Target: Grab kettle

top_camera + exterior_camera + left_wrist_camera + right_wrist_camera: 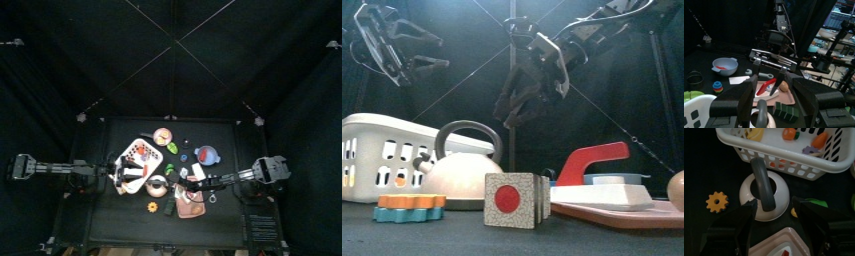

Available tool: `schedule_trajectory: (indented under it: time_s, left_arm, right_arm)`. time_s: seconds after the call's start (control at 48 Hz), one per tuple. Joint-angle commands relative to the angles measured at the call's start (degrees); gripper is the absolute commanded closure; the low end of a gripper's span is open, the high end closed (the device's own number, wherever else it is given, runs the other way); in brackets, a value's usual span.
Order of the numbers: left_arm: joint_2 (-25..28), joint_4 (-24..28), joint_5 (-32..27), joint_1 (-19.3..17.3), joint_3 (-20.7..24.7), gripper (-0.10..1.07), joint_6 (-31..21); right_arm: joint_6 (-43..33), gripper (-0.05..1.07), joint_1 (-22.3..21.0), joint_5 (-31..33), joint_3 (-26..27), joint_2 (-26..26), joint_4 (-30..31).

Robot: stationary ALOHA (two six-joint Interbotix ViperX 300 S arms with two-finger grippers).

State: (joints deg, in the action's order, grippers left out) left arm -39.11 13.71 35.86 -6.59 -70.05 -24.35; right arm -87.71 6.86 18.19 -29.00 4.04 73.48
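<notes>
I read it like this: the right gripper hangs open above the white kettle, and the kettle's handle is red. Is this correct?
One detail is wrong: the handle of the white kettle is dark grey, not red, as the right wrist view shows. The rest holds: the right gripper hangs open above the kettle.
</notes>
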Motion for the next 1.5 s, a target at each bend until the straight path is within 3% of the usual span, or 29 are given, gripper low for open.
schedule_trajectory:
  time_s: [0.0, 0.417, 0.708, 1.479]
  left_arm:
    - [0.0, -0.1, 0.3, 0.2, 0.7, 0.12, 0.1]
    - [0.0, -0.1, 0.3, 0.1, 0.7, 0.12, 0.1]
    - [0.0, -0.1, 0.3, 0.1, 0.7, 0.12, 0.1]
    - [0.0, -0.1, 0.2, 0.1, 0.7, 0.12, 0.1]
  right_arm:
    - [0.1, 0.12, -0.3, -0.6, 1.9, -0.4, 0.3]
    - [0.0, 0.12, -0.5, -6.0, 6.6, 5.3, 1.4]
    - [-0.1, 0.13, -3.9, -10.6, 7.6, 6.9, -0.3]
    - [0.0, 0.16, -5.0, -11.2, 7.8, 8.2, -1.9]
